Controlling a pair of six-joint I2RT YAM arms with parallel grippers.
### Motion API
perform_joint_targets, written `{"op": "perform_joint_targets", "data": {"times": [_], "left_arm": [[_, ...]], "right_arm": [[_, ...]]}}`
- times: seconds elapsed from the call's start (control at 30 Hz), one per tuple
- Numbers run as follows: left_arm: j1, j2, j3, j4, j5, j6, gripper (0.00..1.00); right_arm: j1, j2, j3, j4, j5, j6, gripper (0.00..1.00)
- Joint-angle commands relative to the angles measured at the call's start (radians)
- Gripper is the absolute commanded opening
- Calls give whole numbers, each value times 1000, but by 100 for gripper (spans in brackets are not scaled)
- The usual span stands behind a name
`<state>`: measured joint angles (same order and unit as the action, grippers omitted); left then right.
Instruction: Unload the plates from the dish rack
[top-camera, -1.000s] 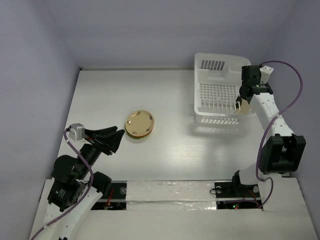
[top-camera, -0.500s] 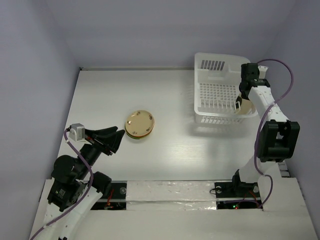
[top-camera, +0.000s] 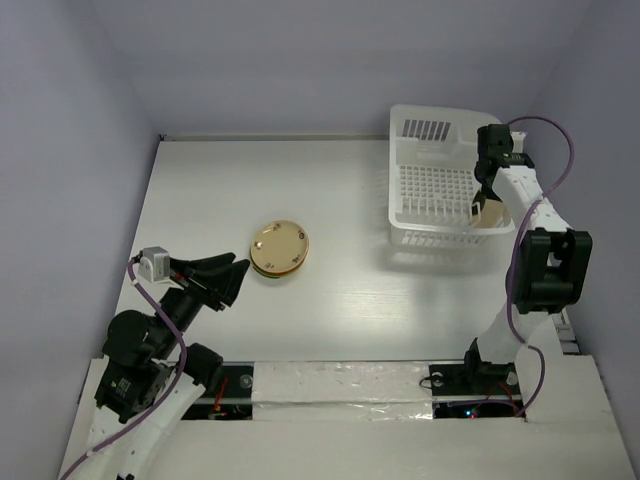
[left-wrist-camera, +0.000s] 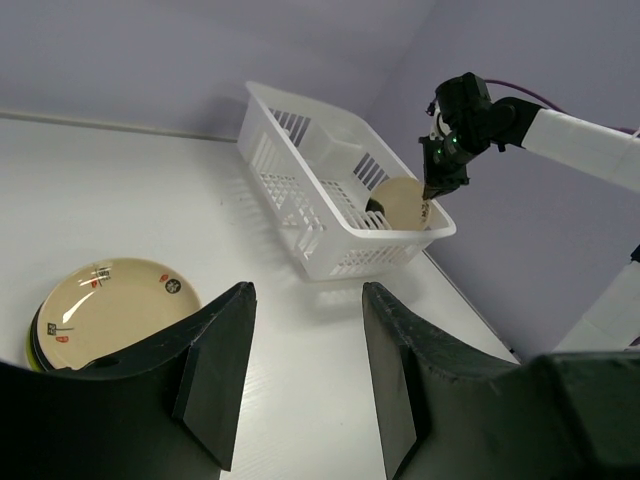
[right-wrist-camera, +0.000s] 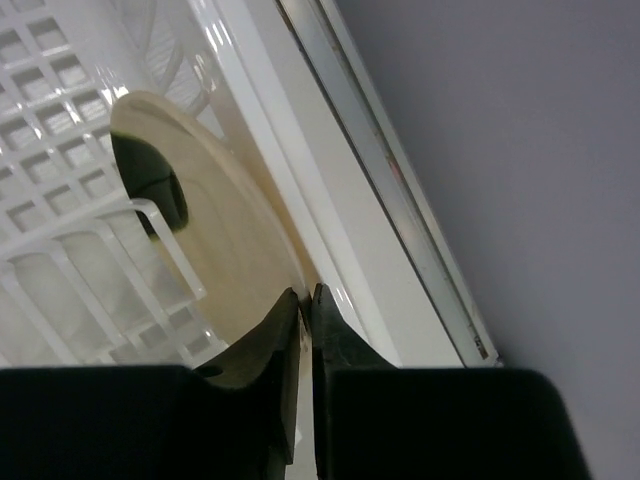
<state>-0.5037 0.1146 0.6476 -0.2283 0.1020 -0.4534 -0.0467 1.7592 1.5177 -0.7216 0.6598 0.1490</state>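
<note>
The white dish rack (top-camera: 430, 128) stands at the back right of the table, also seen from the left wrist (left-wrist-camera: 300, 180). One cream plate (top-camera: 489, 212) stands on edge against the rack's near right wall (right-wrist-camera: 60, 60). My right gripper (top-camera: 478, 205) reaches down into the rack and is shut on the upper rim of that plate (right-wrist-camera: 215, 270), jaws pinched together (right-wrist-camera: 306, 293). A stack of plates (top-camera: 279, 248) with a cream one on top lies flat on the table. My left gripper (top-camera: 232, 283) hovers open just left of the stack (left-wrist-camera: 110, 310), nothing between its fingers.
The purple side wall runs close behind the rack's right side (right-wrist-camera: 520, 150). A taped strip (top-camera: 350, 385) runs along the table's near edge between the arm bases. White tabletop (left-wrist-camera: 300, 330) lies between the stack and the rack.
My right gripper has gone from open to shut on the cream plate's rim, and the right arm's elbow has swung inward. The left arm has not moved.
</note>
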Motion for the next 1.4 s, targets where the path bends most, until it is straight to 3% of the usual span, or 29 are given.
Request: {"op": "perform_joint_targets", "data": {"times": [0.0,0.53,0.77,1.03,1.13,1.23,1.37], "left_arm": [[-7,5,7,50,13,5,44],[-7,11,7,53,19,5,44],[-7,11,6,53,22,5,44],[-7,17,6,53,16,4,44],[-7,20,6,52,16,4,44],[-7,30,6,52,16,2,44],[-7,42,4,50,15,2,44]], "right_arm": [[-7,-6,36,5,31,-2,1],[62,-135,-45,89,115,-68,0],[186,-159,-94,156,340,-117,0],[196,-170,-79,160,469,-100,0],[215,-196,-51,151,462,-74,0],[215,-250,18,99,345,6,0],[263,-354,68,126,53,70,0]]}}
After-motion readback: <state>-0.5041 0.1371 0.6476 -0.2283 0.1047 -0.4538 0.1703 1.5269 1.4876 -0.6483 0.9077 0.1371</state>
